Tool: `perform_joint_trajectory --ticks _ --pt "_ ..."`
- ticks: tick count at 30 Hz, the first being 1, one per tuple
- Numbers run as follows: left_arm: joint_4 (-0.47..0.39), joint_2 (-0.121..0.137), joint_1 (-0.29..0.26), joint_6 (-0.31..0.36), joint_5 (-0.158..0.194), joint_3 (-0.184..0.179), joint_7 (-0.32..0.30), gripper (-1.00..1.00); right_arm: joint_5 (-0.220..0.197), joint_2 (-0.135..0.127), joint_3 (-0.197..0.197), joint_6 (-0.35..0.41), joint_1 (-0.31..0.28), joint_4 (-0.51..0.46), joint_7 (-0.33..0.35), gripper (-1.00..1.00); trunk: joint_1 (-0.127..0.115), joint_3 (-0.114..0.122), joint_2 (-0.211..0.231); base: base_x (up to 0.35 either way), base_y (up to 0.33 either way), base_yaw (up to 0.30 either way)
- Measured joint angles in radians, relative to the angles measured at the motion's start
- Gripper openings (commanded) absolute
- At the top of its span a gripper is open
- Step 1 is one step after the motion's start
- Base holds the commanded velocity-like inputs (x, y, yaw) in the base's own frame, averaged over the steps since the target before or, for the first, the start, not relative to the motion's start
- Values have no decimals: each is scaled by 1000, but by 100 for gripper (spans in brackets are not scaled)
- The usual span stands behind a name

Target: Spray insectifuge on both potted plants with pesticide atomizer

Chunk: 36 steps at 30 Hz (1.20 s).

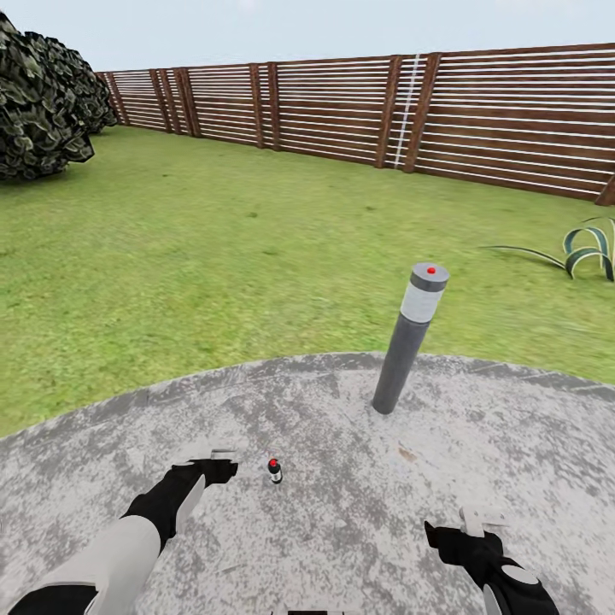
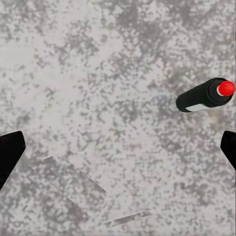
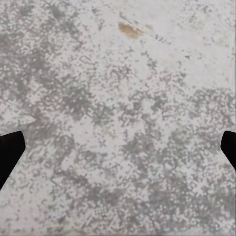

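— Where's the pesticide atomizer (image 1: 274, 471) sitting relative to your arms?

— It stands on the round paved patio (image 1: 359, 512), well in from its curved edge against the lawn (image 1: 213, 248), just to the right of your left pincer (image 1: 224, 462) and near it. Your right pincer (image 1: 478, 523) is well apart, so the left arm looks like the one to use.

— And the pincers themselves?

— Both look spread: in each wrist view the two dark fingertips sit at opposite sides with bare paving between them, pinching nothing.

— Which way does the bottle run?

— In the head view it seems upright, red neck on top. In the left wrist view the pesticide atomizer (image 2: 204, 95) lies off toward one finger (image 2: 229, 147), not between the two — you'd likely need to shift sideways toward it before closing.

— Anything you can't make out?

— The trigger head is too small to tell its facing. The grey bollard lamp (image 1: 410, 338) stands farther out, near the patio's edge.
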Motion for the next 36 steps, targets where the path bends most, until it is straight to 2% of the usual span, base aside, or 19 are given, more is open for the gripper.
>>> perform_joint_trajectory --ticks 4,10,16,21,36 --pt "0 0 0 0 -1 0 0 100 0 0 0 0 0 0 0 100 0 0 0 67 293 -17" --pt "0 0 0 0 -1 -3 0 100 0 1 0 0 0 0 0 100 -1 3 0 241 242 -197" --pt "0 0 0 0 -1 -4 0 100 0 1 0 0 0 -1 0 100 -1 8 0 331 80 -211" --pt "0 0 0 0 -1 -3 0 100 0 0 0 0 0 0 0 100 0 9 0 287 9 -44" --pt "0 0 0 -1 -1 -4 0 100 0 0 0 0 0 -1 0 100 0 22 0 21 0 -156"
